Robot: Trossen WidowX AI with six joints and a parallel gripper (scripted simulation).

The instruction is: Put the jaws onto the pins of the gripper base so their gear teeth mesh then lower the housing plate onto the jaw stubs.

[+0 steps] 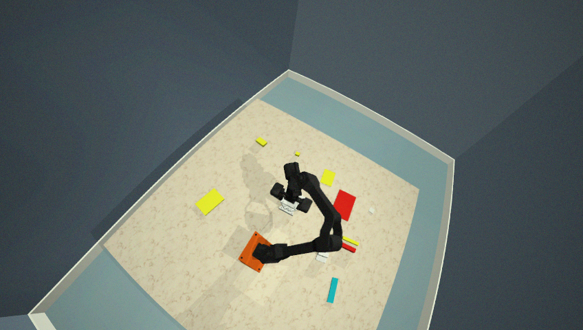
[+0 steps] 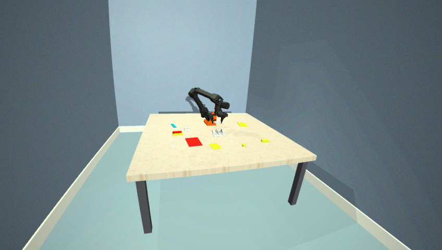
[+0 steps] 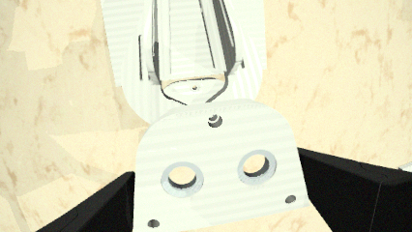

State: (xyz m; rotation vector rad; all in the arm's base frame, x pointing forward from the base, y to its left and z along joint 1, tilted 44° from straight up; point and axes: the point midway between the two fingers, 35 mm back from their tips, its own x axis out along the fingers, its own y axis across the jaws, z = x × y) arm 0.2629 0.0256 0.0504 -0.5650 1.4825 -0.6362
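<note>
The gripper [image 1: 291,203] [image 2: 217,122] [image 3: 214,168] is spread wide, its fingers pressed against both sides of the white housing plate [image 2: 217,122] [image 3: 220,145], held above the table [image 1: 163,236] [image 2: 223,158]. Below lies the white gripper base with the jaws [image 2: 219,133] [image 3: 193,88]; the plate hides part of it in the wrist view. A red sheet [image 1: 344,205] [image 2: 193,141] and a yellow one [image 1: 328,177] [image 2: 215,146] lie nearby.

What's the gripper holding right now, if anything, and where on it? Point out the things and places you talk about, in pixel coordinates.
The housing plate [image 3: 220,145], held by its two opposite side edges, near the end with two small corner holes.
</note>
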